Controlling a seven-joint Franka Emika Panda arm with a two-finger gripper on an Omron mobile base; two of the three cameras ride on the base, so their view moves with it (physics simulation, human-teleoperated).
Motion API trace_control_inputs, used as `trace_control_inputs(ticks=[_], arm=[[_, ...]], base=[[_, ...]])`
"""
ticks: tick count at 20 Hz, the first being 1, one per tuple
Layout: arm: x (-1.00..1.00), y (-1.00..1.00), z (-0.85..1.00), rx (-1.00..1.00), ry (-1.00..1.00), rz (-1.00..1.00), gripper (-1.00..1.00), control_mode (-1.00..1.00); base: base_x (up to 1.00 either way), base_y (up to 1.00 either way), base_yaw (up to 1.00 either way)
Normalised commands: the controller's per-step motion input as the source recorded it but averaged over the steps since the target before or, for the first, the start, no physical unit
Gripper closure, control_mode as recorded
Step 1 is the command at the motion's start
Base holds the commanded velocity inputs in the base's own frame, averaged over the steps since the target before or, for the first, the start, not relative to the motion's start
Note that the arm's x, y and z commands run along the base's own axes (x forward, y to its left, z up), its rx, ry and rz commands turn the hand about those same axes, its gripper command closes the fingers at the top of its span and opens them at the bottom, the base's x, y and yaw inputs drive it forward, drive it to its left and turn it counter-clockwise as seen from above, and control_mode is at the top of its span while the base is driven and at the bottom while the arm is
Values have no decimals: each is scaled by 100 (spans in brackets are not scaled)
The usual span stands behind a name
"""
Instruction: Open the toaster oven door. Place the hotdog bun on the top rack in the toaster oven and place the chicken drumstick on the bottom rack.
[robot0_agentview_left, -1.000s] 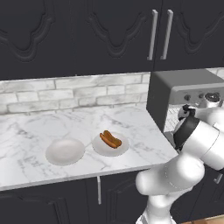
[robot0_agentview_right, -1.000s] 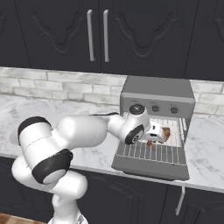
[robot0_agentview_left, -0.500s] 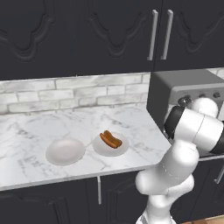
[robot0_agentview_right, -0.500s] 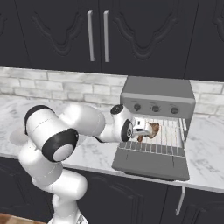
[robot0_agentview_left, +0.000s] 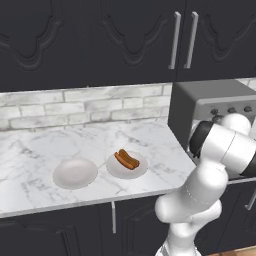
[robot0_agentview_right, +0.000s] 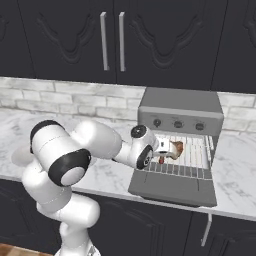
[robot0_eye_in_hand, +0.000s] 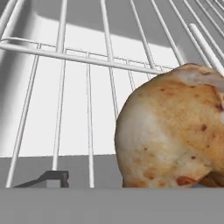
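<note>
The toaster oven (robot0_agentview_right: 180, 107) stands on the counter with the toaster oven door (robot0_agentview_right: 172, 189) folded down flat. Inside, the chicken drumstick (robot0_agentview_right: 176, 147) lies on a wire rack (robot0_agentview_right: 197, 157) low in the cavity; I cannot tell for sure which rack it is. My gripper (robot0_agentview_right: 163, 149) sits at the mouth of the oven, just left of the drumstick, jaws open. In the hand view the drumstick (robot0_eye_in_hand: 175, 131) is close on the right, and one fingertip (robot0_eye_in_hand: 54, 177) stands apart from it. The hotdog bun (robot0_agentview_left: 126, 159) rests on a white plate (robot0_agentview_left: 112, 171).
A second, bare white plate (robot0_agentview_left: 75, 172) sits left of the bun's plate on the marble counter (robot0_agentview_left: 40, 150). Dark cabinets (robot0_agentview_right: 110, 40) hang above, with a brick backsplash (robot0_agentview_left: 75, 105) behind. My arm's elbow (robot0_agentview_right: 60, 150) bulks over the counter's front edge.
My elbow has swung up while the hand stayed at the oven mouth, drawing back slightly. The drumstick stays on the rack.
</note>
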Motion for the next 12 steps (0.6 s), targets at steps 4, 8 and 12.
trace_control_inputs(ticks=[4, 8, 12], arm=[[-55, -37, -56, 18, 29, 31, -100, -100], [-39, -32, -50, 28, 44, 37, -100, -100], [-42, -30, -45, 30, 43, 42, -100, -100]], base=[[0, 0, 0], [0, 0, 0], [0, 0, 0]])
